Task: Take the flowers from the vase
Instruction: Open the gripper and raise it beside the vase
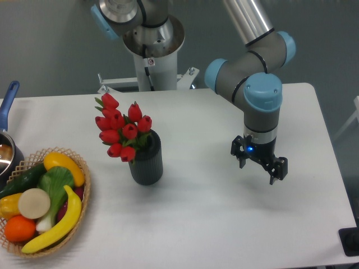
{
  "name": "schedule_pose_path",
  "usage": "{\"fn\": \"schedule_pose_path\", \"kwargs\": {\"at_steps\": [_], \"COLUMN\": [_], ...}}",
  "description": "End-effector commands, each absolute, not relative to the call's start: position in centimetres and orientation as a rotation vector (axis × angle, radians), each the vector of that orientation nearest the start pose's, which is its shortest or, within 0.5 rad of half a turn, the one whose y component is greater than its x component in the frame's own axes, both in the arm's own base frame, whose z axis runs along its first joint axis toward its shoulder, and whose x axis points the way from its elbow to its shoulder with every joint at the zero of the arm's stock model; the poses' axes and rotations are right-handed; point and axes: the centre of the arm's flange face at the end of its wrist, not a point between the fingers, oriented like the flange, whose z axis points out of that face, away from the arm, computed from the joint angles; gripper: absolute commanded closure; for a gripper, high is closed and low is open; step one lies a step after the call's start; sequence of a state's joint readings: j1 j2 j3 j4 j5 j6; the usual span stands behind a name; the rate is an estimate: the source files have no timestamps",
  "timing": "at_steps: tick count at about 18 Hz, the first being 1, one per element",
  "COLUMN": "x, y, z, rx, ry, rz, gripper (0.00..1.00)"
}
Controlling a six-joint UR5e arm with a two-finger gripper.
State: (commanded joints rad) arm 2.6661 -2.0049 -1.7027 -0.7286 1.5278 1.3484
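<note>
The flowers (121, 128), a bunch of red tulip buds with green leaves, stand in the vase (147, 159), leaning to the left over its rim. The vase is dark grey-black, ribbed and upright, left of the table's middle. My gripper (259, 167) hangs to the right of the vase, well apart from it, well above the table. Its fingers point down and are spread open with nothing between them.
A wicker basket (78, 193) with fruit and vegetables sits at the front left. A blue-handled pot (8, 106) stands at the left edge behind it. The robot base (151, 53) is at the back of the white table (224, 224).
</note>
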Motion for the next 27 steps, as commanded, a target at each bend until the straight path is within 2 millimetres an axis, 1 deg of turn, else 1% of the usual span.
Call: {"fn": "schedule_pose_path", "kwargs": {"at_steps": [5,8,13,16,19,22,24,26,27], "x": [-49.9,-49.9,-49.7,-49.1,-48.7,-47.4,-46.7,-46.3,-45.9], "y": [41.4,41.9,42.1,42.5,43.1,43.5,43.4,43.2,43.3], "z": [27.1,27.1,27.3,27.7,28.6,28.7,28.3,27.9,27.5], "rx": [-2.931,-2.823,-2.676,-2.596,-2.405,-2.176,-2.126,-2.124,-2.124], "ry": [0.386,0.38,0.361,0.303,0.239,0.219,0.211,0.206,0.206], "rz": [0.356,0.287,0.188,0.122,-0.006,-0.157,-0.202,-0.212,-0.225], "gripper": [0.0,0.0,0.0,0.0,0.0,0.0,0.0,0.0,0.0]}}
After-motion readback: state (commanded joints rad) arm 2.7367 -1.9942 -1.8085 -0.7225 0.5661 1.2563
